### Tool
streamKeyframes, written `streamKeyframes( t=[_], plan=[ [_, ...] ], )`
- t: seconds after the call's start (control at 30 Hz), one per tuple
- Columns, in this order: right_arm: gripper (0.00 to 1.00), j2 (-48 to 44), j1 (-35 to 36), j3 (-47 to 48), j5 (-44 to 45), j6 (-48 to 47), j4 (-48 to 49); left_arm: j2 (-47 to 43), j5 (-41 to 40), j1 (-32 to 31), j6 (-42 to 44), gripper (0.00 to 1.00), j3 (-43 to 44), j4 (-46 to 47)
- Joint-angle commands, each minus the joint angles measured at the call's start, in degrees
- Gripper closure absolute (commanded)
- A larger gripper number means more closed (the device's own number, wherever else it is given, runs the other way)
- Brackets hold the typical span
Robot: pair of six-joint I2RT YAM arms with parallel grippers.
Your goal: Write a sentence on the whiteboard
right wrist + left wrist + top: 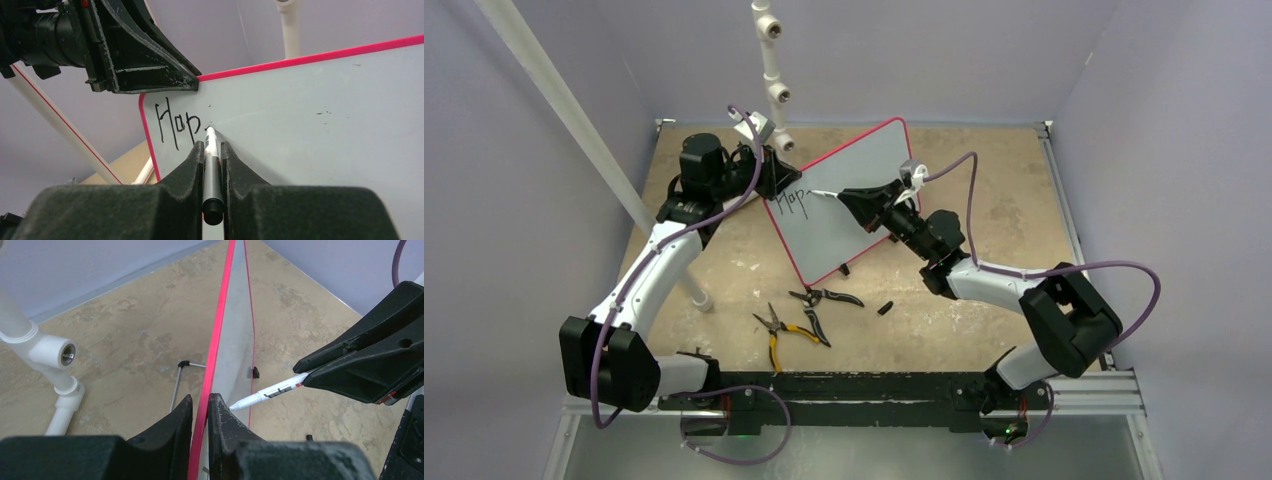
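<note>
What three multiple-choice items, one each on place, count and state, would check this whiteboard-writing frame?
1. Where does the left gripper clamp the whiteboard? A. the edge near the written letters B. a foot C. the corner farthest from the letters
2. How many pliers lie on the table? A. one B. two C. four
3. The right gripper is: A. open B. shut on the marker C. shut on pliers

1 A: its jaws pinch the red frame beside "Hap".
2 B: a yellow-handled pair and a black pair lie before the board.
3 B: its jaws squeeze the marker's barrel, tip at the board.
</note>
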Motion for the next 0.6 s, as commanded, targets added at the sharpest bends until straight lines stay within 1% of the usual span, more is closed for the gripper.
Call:
streamKeyframes(
  t=[0.0, 0.33, 0.57],
  plan=[
    [1.00, -0.83, -1.09, 0.01, 3.53, -0.37, 1.93, 0.23, -2.25, 0.62, -0.38, 0.86, -0.67, 1.47],
    [1.00, 1.88, -1.40, 3.46, -2.47, -0.93, 3.54, 0.32, -2.19, 0.69, -0.32, 0.86, -0.64, 1.31],
    [1.00, 3.17, -1.33, 4.20, -3.84, -0.93, 4.23, 0.40, -2.13, 0.68, -0.29, 0.86, -0.67, 1.36]
  ],
)
